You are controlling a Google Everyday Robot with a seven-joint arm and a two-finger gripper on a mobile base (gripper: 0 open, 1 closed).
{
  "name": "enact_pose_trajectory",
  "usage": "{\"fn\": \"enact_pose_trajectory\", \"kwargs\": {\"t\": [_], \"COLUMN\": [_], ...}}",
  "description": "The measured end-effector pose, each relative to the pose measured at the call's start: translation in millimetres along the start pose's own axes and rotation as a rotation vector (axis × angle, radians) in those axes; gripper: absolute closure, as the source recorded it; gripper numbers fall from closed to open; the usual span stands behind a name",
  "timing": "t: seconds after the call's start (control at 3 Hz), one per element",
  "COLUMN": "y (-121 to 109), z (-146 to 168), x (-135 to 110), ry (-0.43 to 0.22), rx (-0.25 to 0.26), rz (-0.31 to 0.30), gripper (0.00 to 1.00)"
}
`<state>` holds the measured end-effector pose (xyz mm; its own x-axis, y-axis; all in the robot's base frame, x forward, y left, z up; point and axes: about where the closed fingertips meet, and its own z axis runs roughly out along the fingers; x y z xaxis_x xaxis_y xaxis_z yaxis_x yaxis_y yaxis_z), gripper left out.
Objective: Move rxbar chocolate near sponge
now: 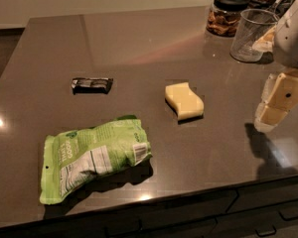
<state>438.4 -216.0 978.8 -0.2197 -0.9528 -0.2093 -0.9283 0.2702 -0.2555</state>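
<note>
The rxbar chocolate (92, 85) is a small flat bar in a shiny black wrapper, lying on the dark countertop (139, 43) at centre left. The sponge (184, 101) is a pale yellow foam block with wavy edges, lying to the right of the bar, well apart from it. My gripper (269, 117) with cream-coloured fingers hangs over the right side of the counter, to the right of the sponge and far from the bar. It holds nothing that I can see.
A big green crinkled snack bag (92, 157) lies near the front edge. A clear plastic cup (251, 35) and a glass jar with a black lid (225, 13) stand at the back right. Drawers (268, 217) run below the counter's front edge.
</note>
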Motion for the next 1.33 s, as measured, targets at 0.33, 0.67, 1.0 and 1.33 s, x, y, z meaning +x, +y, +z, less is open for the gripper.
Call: {"fn": "enact_pose_trajectory", "kwargs": {"t": [0.33,0.67,1.0,1.33], "y": [0,-8,-19,-27], "z": [0,8,22,37], "x": [0,-17,-47,-87], "ry": [-0.001,-0.041,-0.089,-0.145], "rx": [0.002,-0.010,-0.033,-0.062], "rz": [0.000,-0.004,-0.006,-0.013], "gripper": [0.00,0.00,0.00,0.00]}}
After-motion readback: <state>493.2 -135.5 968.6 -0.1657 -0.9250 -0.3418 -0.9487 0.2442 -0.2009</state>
